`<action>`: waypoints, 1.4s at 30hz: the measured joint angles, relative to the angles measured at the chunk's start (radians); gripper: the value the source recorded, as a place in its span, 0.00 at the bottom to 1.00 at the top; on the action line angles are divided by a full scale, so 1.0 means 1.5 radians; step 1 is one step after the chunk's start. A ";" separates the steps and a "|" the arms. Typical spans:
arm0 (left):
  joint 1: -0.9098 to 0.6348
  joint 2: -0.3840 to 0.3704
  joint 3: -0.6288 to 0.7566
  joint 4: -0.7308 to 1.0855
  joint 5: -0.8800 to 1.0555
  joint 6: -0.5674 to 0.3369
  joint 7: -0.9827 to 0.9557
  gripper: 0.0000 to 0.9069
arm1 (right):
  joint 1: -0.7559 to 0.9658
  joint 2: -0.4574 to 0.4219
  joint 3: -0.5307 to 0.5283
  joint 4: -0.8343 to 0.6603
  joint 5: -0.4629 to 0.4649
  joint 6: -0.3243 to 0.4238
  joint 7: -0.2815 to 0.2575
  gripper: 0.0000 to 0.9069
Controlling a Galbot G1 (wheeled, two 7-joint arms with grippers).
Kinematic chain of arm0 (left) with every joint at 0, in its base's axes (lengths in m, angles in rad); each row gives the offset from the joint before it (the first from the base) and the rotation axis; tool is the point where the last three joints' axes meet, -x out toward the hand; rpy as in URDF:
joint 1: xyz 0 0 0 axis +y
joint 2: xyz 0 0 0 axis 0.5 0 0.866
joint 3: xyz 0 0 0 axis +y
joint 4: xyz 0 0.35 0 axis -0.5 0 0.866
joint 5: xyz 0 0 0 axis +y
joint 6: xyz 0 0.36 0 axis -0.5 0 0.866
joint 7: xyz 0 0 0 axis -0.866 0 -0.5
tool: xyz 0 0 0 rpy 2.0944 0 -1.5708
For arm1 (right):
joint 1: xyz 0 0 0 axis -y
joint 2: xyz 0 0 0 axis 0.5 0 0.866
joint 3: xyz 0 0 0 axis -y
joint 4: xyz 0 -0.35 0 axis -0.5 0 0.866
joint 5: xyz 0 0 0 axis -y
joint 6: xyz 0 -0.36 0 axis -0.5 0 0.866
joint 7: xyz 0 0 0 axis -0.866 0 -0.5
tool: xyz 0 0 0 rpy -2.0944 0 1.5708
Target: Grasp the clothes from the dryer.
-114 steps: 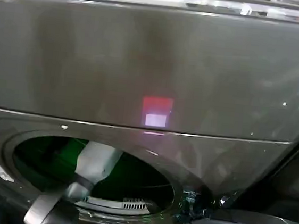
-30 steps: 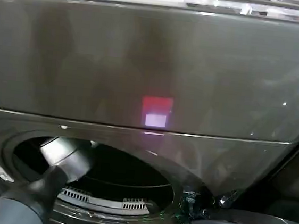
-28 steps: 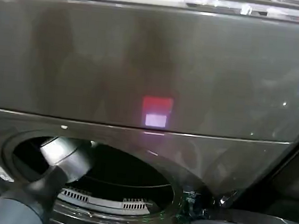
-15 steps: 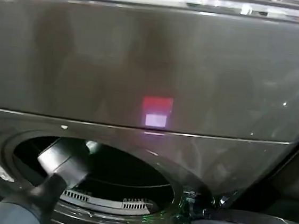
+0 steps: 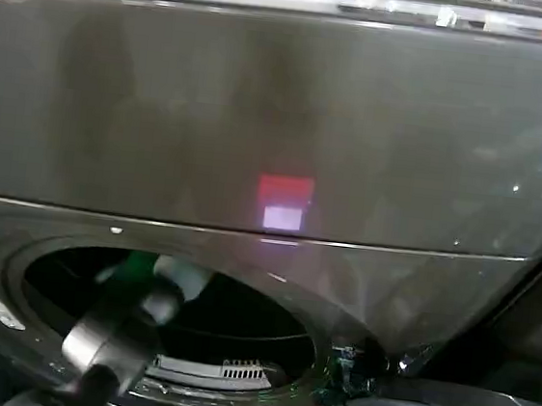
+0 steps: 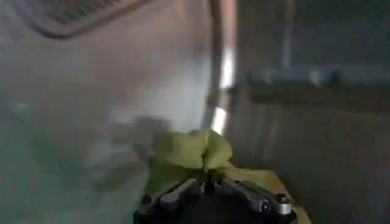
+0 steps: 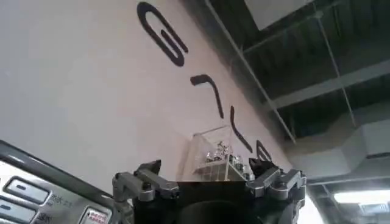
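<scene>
While the left arm reaches through the round porthole of the dryer (image 5: 280,117), its left end effector (image 6: 210,185) sits inside the silver drum (image 6: 109,97) with its fingers pressed together on the clothes (image 6: 192,152), a small yellow-green bunch of fabric. In the left wrist view the cloth bulges out just ahead of the fingertips, and more of it trails back beside one finger. In the head view the arm blocks the pinch, and a hint of green shows at its tip within the porthole (image 5: 239,326).

Judging by its wrinkles and the way it folds over itself, the cloth is light, soft and limp. It should give no resistance and will sag from wherever it is held, so a pinch on a thick fold looks safer than one on a thin edge, which could slip free. The present hold appears to sit on a gathered part of the bunch.

Crumpled as it is, the cloth has no clear long axis. Its bulk points away from the fingers, toward the drum wall.

The right end effector (image 7: 207,182) waits outside the machine with its fingers spread and nothing between them, facing a pale wall with dark lettering (image 7: 183,67), with the corner of a control panel (image 7: 36,195) beside it.
</scene>
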 measured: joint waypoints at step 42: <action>0.061 -0.012 -0.163 -0.103 0.059 -0.135 -0.271 0.00 | -0.013 0.001 0.021 -0.021 -0.030 -0.022 0.036 1.00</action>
